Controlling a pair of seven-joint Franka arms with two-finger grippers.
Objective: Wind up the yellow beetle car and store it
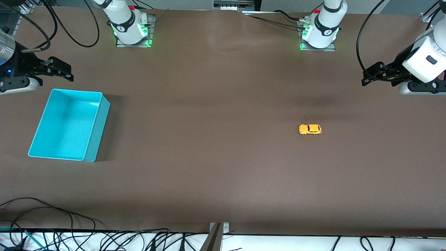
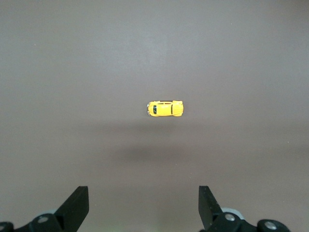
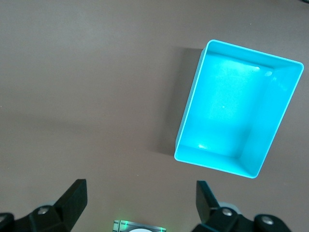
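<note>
Two arms at a brown table (image 1: 223, 167), seen from the front camera and from both wrists. The yellow beetle car (image 1: 310, 129) stands on its wheels on bare table toward the left arm's end, nearer to the front camera than the left arm's base, well apart from everything else; its wheels and windows are too small to make out in the front view. The turquoise bin (image 1: 94, 139) sits toward the right arm's end, its open top up and nothing visible inside it. The left gripper (image 1: 365, 79) hangs over the table at the left arm's end, jaws spread wide and holding nothing; the arm above it is cut off by the frame. The right gripper (image 1: 69, 74) hangs over the table beside the bin's corner, likewise wide open and empty, with most of its arm out of frame. The left wrist view shows only the tips of the left gripper (image 2: 143, 203), with the car (image 2: 165, 108) lying on the table between and ahead of them, its dark windscreen discernible here. The right wrist view shows the right gripper (image 3: 141, 200) tips and the whole bin (image 3: 193, 96), its inner floor bare; the car does not appear in that view, nor the bin in the left wrist view.
</note>
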